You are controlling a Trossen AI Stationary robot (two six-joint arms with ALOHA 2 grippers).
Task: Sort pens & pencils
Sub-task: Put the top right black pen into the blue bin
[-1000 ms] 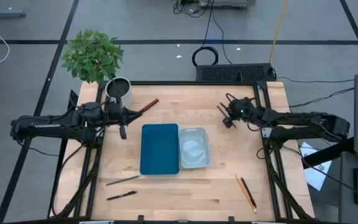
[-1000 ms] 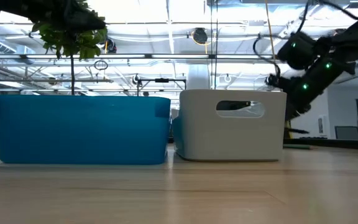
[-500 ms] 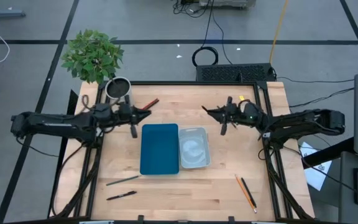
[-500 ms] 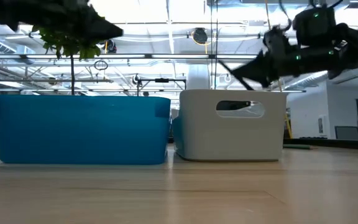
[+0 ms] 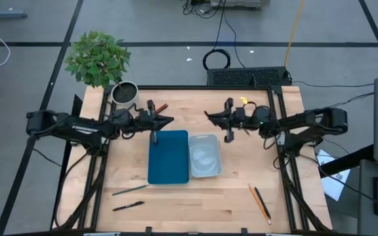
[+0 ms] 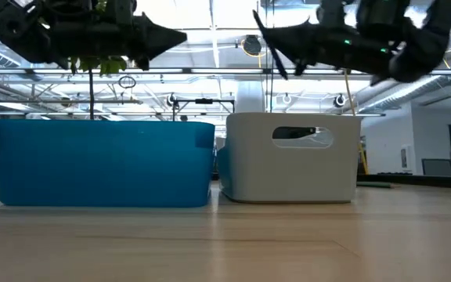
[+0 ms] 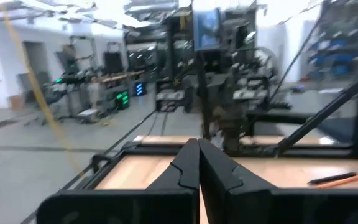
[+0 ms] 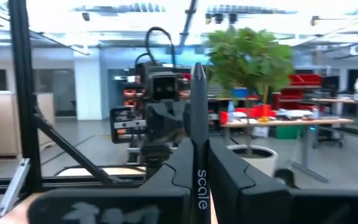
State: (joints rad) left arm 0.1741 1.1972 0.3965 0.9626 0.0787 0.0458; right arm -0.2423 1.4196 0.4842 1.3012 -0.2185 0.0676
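Pale wood forms the table (image 5: 176,203), with a potted plant (image 5: 97,58) at its far left corner. Reaching in from the left, the left gripper (image 5: 168,120) hangs above the far edge of the blue tray (image 5: 168,157); in its wrist view the two dark fingers (image 7: 188,167) are pressed together with nothing between them. A reddish pencil (image 5: 161,107) and a dark pen (image 5: 151,106) lie on the wood just beyond that arm, near the pot. Toward the near left, a grey-green pencil (image 5: 129,190) and a black pen (image 5: 128,206) rest side by side but apart, the pencil's tip close to the tray. Touching the blue tray on its right sits the clear bin (image 5: 204,156). Above the bin's far edge, the right gripper (image 5: 209,116) is pinching a dark pen (image 8: 198,102), which stands up between its fingers (image 8: 180,163) in the right wrist view and shows as a slanted dark stick (image 6: 269,47) in the low view, held in the air above the bins. At the near right corner of the table, an orange pencil (image 5: 258,202) and a dark one (image 5: 262,200) lie close together.
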